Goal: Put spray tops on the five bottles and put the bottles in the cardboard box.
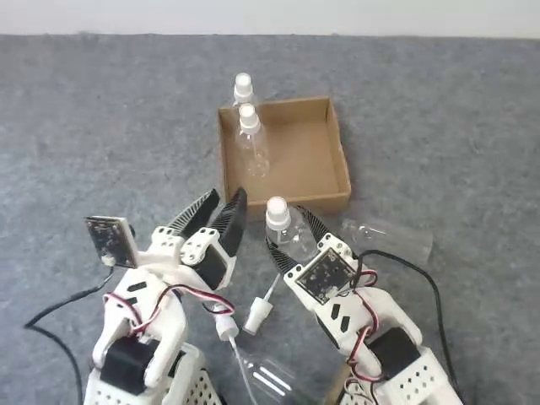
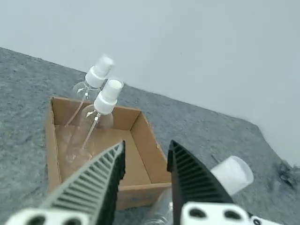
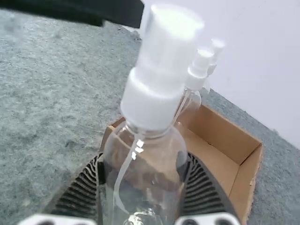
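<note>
**Gripping a topped bottle (image 1: 280, 226) just short of the cardboard box (image 1: 340, 148)**

R gripper (image 1: 289, 229) is clamped on the topped bottle. Its fingers (image 3: 79, 199) press the clear sides from both flanks. The bottle stands roughly upright w/ the white sprayer up, just on the near side of the box's near wall, approx. mid-wall.

L gripper (image 1: 226, 198) sits left of it, at the box's near-left corner. Its jaws are apart w/ nothing btwn them.

The box is open-topped and sits at the centre of the grey carpet (image 1: 101, 126), beyond both arms. At its far-left corner are 2 more topped bottles:
- The nearer bottle (image 1: 251, 139) stands inside the box.
- The farther bottle (image 1: 243, 87) is right at the far wall, touching or nearly touching the nearer one. Can't tell if it's inside or just behind.

A bare bottle (image 1: 392, 236) lies on its side on the carpet, right of R gripper and near the box's near-right corner. I can see no sprayer on it.

A loose spray top (image 1: 257, 314) lies on the carpet btwn the 2 arms, tube pointing far.

A fifth bottle (image 1: 266, 375) lies on its side at the near edge, btwn the arm bases. It's also bare, w/ its neck toward the far left, just beside the loose spray top.
</note>
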Motion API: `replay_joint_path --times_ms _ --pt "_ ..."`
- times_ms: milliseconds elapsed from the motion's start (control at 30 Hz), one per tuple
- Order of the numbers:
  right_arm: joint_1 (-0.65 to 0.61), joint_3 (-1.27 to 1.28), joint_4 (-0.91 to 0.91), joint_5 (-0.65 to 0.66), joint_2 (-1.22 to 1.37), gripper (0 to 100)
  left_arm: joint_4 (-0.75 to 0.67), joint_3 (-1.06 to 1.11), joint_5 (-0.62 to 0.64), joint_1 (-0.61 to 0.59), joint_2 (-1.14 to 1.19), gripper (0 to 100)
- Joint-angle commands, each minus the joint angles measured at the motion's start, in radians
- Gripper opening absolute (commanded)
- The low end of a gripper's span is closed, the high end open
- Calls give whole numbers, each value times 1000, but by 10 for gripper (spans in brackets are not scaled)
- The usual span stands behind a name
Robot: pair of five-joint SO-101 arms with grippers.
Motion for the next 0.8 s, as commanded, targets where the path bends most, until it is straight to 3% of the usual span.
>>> replay_joint_path --times_ms 0,500,767 --pt "5 -43 4 2 -19 6 -40 -22 -11 -12 -17 137" --pt "4 -86 5 2 -19 6 -242 151 -68 -11 -17 137" --pt "4 -81 5 2 -19 6 -226 202 -160 118 -14 137"
